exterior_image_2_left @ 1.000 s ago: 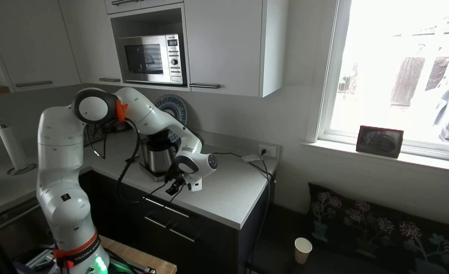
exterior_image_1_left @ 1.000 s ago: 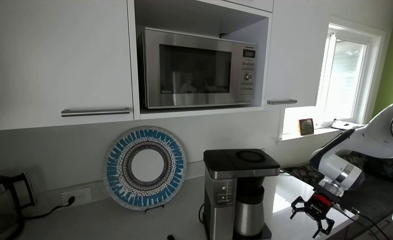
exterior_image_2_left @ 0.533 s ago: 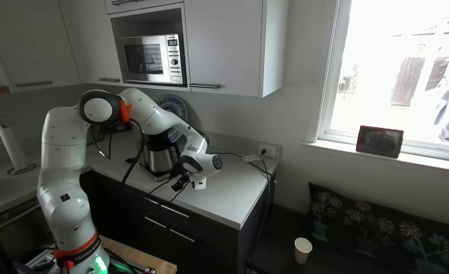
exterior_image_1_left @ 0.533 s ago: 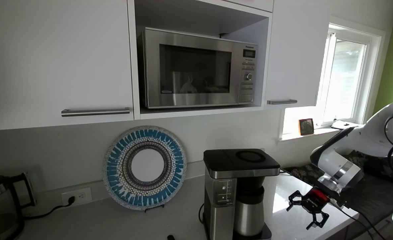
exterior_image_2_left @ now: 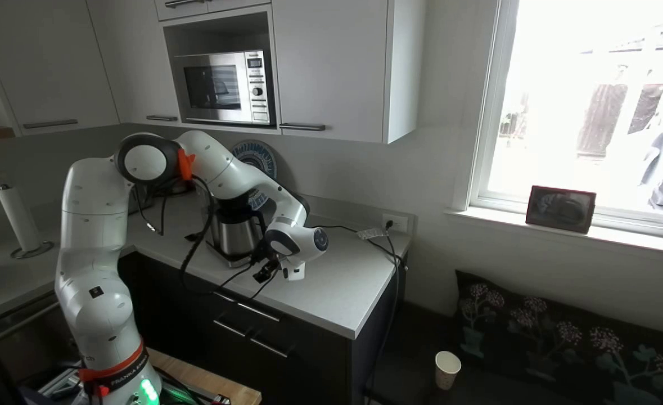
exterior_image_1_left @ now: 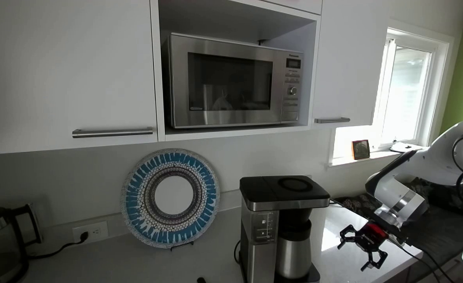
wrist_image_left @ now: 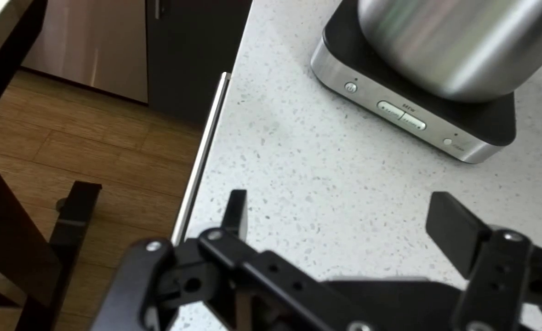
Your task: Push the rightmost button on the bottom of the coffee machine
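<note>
The coffee machine (exterior_image_1_left: 260, 236) stands on the counter, with a dark flat top, silver column and steel carafe (exterior_image_1_left: 294, 253). In an exterior view the machine (exterior_image_2_left: 237, 236) is partly hidden by the arm. In the wrist view its silver base (wrist_image_left: 376, 99) shows at the upper right, with a power button (wrist_image_left: 350, 87), a split brew button (wrist_image_left: 401, 115) and a small round rightmost button (wrist_image_left: 447, 142). My gripper (wrist_image_left: 339, 197) is open and empty above the counter, in front of the base and apart from it. It also shows in both exterior views (exterior_image_1_left: 351, 258) (exterior_image_2_left: 265, 271).
The pale counter (exterior_image_2_left: 331, 292) ends at a front edge above dark drawers with metal handles (wrist_image_left: 202, 161). A steel microwave (exterior_image_1_left: 231, 82) sits in the cabinet above. A round blue plate (exterior_image_1_left: 174, 200) and a dark kettle (exterior_image_1_left: 3, 239) stand farther along. Cables (exterior_image_2_left: 376, 242) cross the counter.
My gripper has moved a little toward the coffee machine and turned slightly, between one second and half a second ago. Since then the arm looks still. The gripper stays open.
</note>
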Robot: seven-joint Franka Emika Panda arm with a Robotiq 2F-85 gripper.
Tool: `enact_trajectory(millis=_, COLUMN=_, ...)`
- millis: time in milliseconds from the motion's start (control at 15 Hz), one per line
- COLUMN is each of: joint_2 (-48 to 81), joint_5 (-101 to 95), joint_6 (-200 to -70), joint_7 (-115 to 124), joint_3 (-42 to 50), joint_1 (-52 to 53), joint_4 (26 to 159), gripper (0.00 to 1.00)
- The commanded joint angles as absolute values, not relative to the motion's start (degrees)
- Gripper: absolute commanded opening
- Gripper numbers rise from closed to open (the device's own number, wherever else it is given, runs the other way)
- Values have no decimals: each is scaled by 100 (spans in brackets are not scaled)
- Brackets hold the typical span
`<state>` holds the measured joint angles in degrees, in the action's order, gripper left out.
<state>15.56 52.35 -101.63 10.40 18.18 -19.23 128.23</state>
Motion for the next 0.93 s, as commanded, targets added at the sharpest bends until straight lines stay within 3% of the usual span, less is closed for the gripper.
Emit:
enact_trajectory(millis=0, joint_2=1563, joint_5=5322, joint_6=-10114, joint_7=1114, joint_3=1826, joint_1=-1912, joint_4=12831, gripper=100)
enact_trajectory(millis=333, joint_2=1587, joint_5=5901, joint_6=-10045, joint_7=1203, joint_3=1673, joint_1=-1820, joint_4=12723, gripper=100)
enact_trajectory(millis=400, joint_2=1627, joint_5=5962, joint_6=-10047, joint_7=1269, joint_3=1647, joint_1=-1789, joint_4=12654, gripper=94)
enact_trajectory(millis=467, joint_2=1642, joint_5=6008, joint_6=-10137, joint_7=1335, joint_3=1625, joint_1=-1746, joint_4=12613, gripper=74)
enact_trajectory(millis=600, joint_2=1724, joint_5=6025, joint_6=-10138, joint_7=1415, joint_3=1587, joint_1=-1694, joint_4=12479, gripper=69)
enact_trajectory(millis=867, joint_2=1904, joint_5=5956, joint_6=-10202, joint_7=1381, joint_3=1519, joint_1=-1602, joint_4=12205, gripper=36)
